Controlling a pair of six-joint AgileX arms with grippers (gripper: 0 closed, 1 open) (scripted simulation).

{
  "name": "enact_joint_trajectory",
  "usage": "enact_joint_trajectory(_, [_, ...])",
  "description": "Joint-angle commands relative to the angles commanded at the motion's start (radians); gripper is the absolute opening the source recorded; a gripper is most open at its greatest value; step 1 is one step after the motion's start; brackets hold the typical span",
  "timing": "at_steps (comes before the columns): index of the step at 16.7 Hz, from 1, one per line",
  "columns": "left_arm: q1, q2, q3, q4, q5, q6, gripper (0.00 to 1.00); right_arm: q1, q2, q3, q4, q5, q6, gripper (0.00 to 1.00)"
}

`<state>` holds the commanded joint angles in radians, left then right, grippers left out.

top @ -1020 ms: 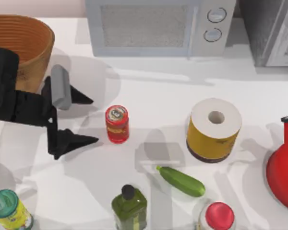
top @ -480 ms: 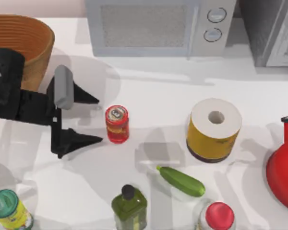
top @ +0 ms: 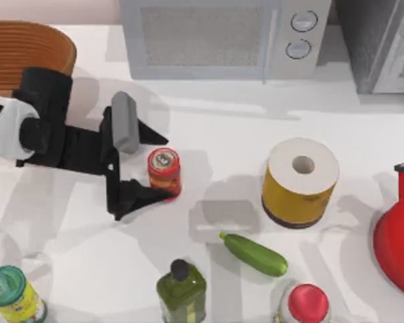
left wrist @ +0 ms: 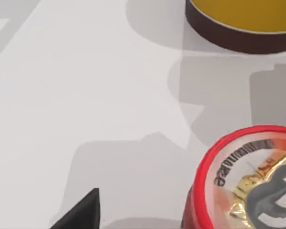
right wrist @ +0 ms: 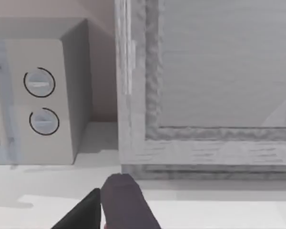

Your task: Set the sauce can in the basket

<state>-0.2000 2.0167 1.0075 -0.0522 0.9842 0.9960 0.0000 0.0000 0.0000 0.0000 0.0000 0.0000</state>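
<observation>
Top view: the basket (top: pixel 37 47) is seen at ten o'clock, cut off by the frame, its ribbed inside bare. The left gripper (top: pixel 160 167) is spread wide around the sauce can (top: pixel 164 173) — upright on the table (top: pixel 229 128), left of centre. Left wrist view: the can's top is cropped, the paper roll (left wrist: pixel 243 24) beyond it. Right wrist view: the right gripper (right wrist: pixel 109 205) faces the microwave (right wrist: pixel 38 90); its state cannot be told.
</observation>
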Motion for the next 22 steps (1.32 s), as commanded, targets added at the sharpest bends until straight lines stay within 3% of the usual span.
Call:
enact_joint_trajectory(5, [-0.051, 0.079, -0.010, 0.152, -0.025, -0.076, 1.00, 0.000, 0.000, 0.000, 0.000, 0.000, 0.000, 1.00])
enact_joint_trajectory(10, [-0.053, 0.084, -0.010, 0.159, -0.027, -0.080, 1.00, 0.000, 0.000, 0.000, 0.000, 0.000, 0.000, 1.00])
enact_joint_trajectory(22, [-0.053, 0.084, -0.010, 0.159, -0.027, -0.080, 0.10, 0.000, 0.000, 0.000, 0.000, 0.000, 0.000, 1.00])
